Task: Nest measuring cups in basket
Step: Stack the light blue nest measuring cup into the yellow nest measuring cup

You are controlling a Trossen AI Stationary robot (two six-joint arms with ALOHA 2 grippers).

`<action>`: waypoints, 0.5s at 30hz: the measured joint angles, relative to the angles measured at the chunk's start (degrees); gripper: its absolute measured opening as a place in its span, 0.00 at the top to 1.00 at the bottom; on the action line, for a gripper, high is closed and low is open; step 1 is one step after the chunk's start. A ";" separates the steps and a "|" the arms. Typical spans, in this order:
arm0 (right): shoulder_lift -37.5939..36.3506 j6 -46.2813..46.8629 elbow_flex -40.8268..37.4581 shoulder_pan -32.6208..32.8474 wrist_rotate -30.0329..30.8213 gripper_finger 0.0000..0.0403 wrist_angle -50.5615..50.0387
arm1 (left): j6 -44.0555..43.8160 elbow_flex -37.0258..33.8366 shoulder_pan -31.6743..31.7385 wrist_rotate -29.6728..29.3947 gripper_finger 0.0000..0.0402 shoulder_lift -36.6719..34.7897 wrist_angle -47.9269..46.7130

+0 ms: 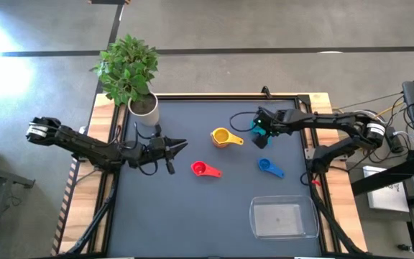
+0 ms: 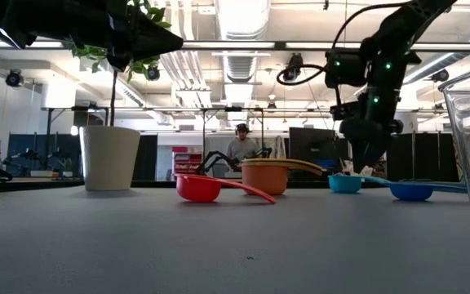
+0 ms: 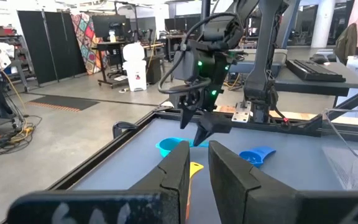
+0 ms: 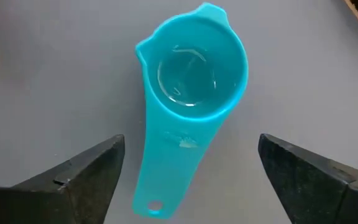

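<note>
A: Where is the small teal plastic scoop-shaped measuring cup [image 4: 191,81] being seen?

B: It is being seen lying flat on the dark grey table mat [image 1: 192,216], toward one o'clock from the mat's centre, directly beneath the right gripper [image 1: 263,124]. In the right wrist view its handle is lying between the two dark fingers [image 4: 73,177], which are being held wide apart and touching nothing.

A: And the other cups?

B: The yellow plastic measuring cup [image 1: 222,137] is being shown just at nine o'clock of the teal one, apart from it. The blue plastic measuring cup [image 1: 268,166] is resting at six o'clock of the teal one, and the red plastic measuring cup [image 1: 203,169] is lying near the mat's centre, at seven o'clock of the yellow one.

A: The basket?

B: The shallow clear plastic rectangular basket [image 1: 284,218] is being shown at five o'clock on the mat, well apart from every cup, with nothing inside it.

A: What of the left gripper [image 1: 177,147]?

B: It is being held above the mat at ten o'clock, near the white plant pot with green leaves [image 1: 144,109]. Its fingers [image 3: 232,177] are being kept narrowly apart, holding nothing.
</note>
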 joint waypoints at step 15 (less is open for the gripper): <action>0.09 0.17 -8.12 -5.47 -7.41 0.10 11.93 | 0.00 0.01 0.00 0.04 0.90 0.00 -0.02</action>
